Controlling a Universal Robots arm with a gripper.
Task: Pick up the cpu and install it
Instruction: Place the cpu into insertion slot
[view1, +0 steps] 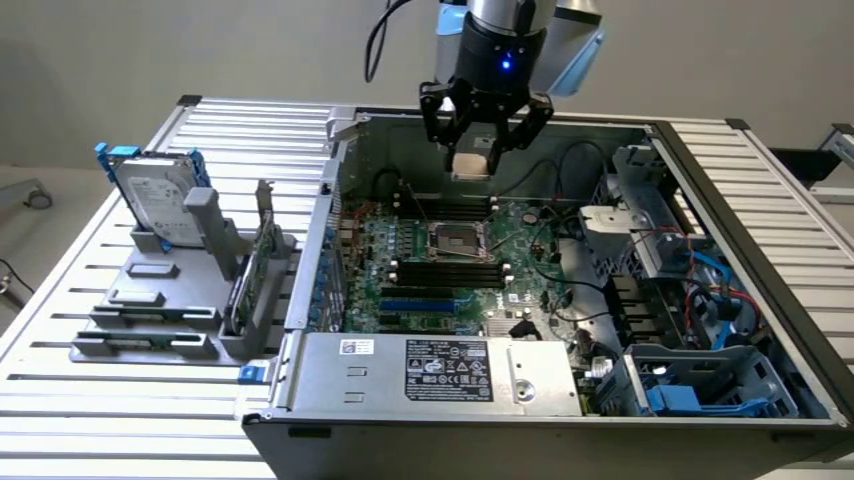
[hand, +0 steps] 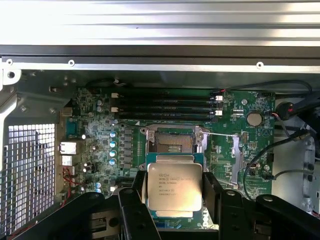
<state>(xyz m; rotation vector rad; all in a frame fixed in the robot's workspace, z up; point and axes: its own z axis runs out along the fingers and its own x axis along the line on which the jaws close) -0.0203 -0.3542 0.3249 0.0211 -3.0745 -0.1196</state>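
Wrist view: we see the claw (hand: 174, 202) closed on the cpu (hand: 174, 186), a dark finger against each of two opposite edges; the chip lies flat, its silvery printed top facing the camera. The open socket (hand: 173, 144) on the green board (hand: 100, 135) shows just past one free edge of the chip, and their sides run parallel. Exterior view: the claw (view1: 478, 150) hangs over the open computer case (view1: 441, 370), holding the cpu (view1: 470, 164) well above the socket (view1: 454, 240); we cannot tell whether it sits directly over the socket or slightly to one side.
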